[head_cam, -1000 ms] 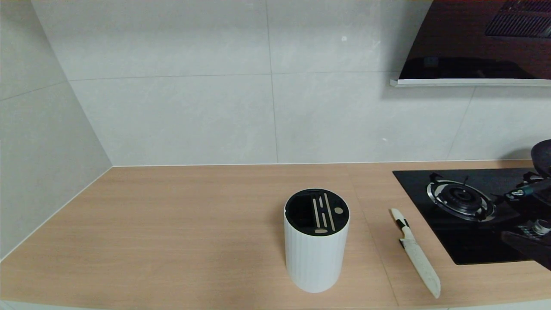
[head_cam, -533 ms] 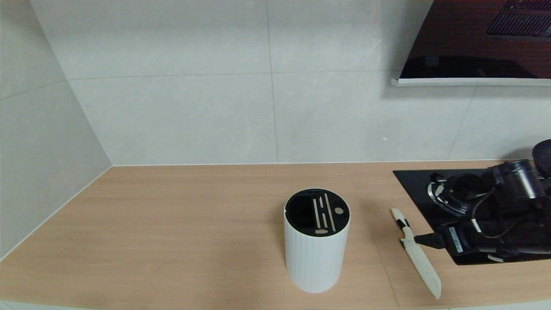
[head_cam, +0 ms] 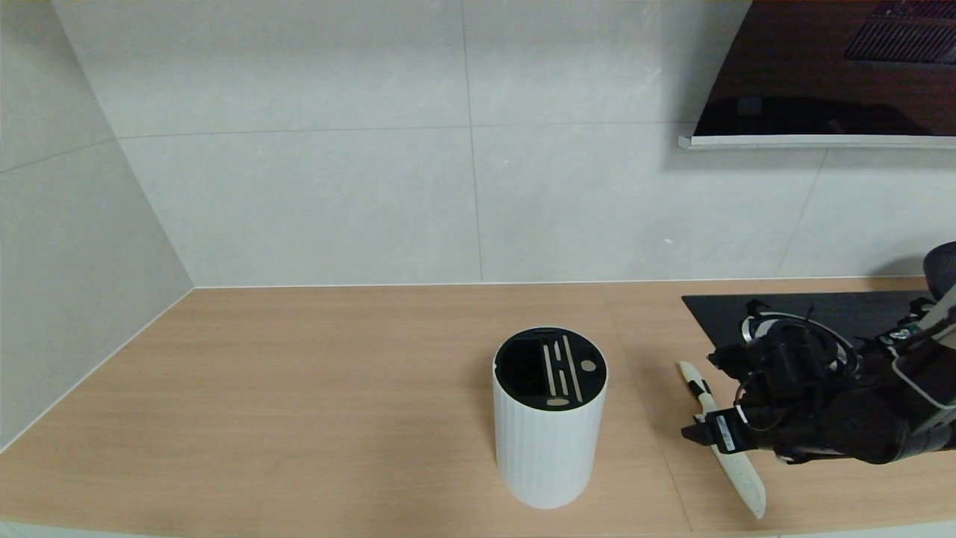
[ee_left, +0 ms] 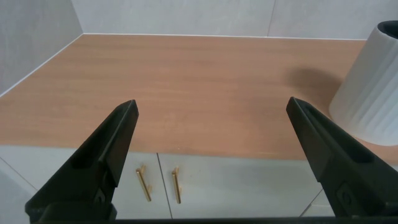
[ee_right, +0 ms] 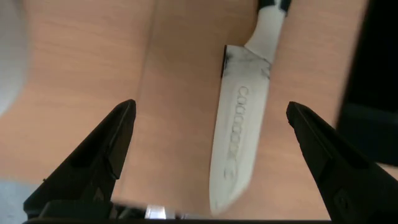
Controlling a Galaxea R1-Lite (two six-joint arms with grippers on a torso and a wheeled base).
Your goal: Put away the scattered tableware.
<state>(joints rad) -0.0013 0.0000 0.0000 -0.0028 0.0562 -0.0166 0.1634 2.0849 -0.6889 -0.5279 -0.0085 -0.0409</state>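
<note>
Both sets spread apart: right fingers (ee_right: 93, 162) over the white knife (ee_right: 239, 137) (blade print's too blurry to read), left fingers (ee_left: 93, 162) well away from the white holder (ee_left: 367, 81).

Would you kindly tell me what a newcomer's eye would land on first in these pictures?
The white ribbed knife holder stands on the wooden counter, its black slotted top empty. To its right a white knife lies flat beside the black hob, with the open right gripper poised over its blade.
</note>
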